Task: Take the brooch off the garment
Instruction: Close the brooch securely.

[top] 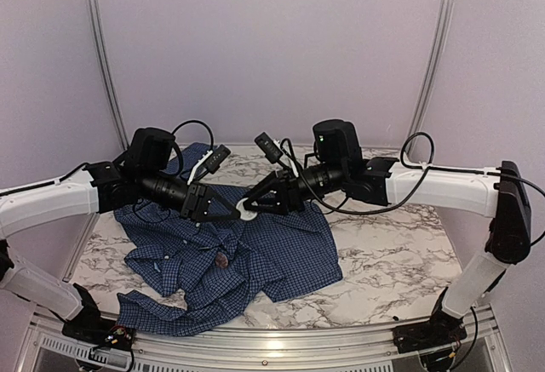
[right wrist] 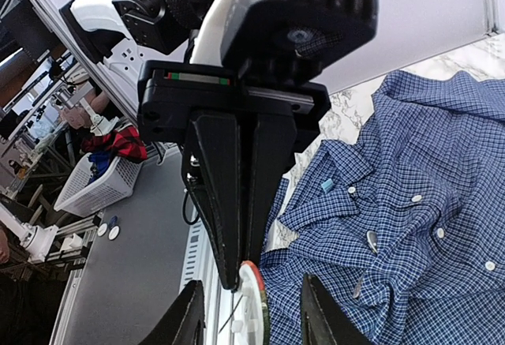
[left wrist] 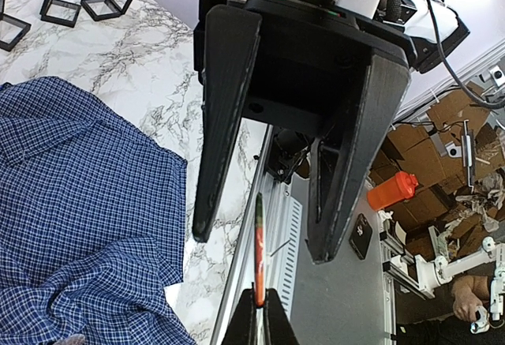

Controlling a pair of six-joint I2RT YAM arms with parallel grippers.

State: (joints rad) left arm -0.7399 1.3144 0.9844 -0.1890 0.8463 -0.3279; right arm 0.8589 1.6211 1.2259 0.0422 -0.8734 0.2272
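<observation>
The left gripper is clamping a thin orange-rimmed disc. The right gripper is holding its fingers apart around it. The shirt is lying below.

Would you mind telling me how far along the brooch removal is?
Done: the left gripper, shut, holds a thin orange-rimmed disc, likely the brooch, clear of the shirt. In hand: the right gripper, open, straddles the disc, seemingly for a handover. Left: setting it down. A reddish-brown spot on the shirt may be another ornament; I cannot tell.
</observation>
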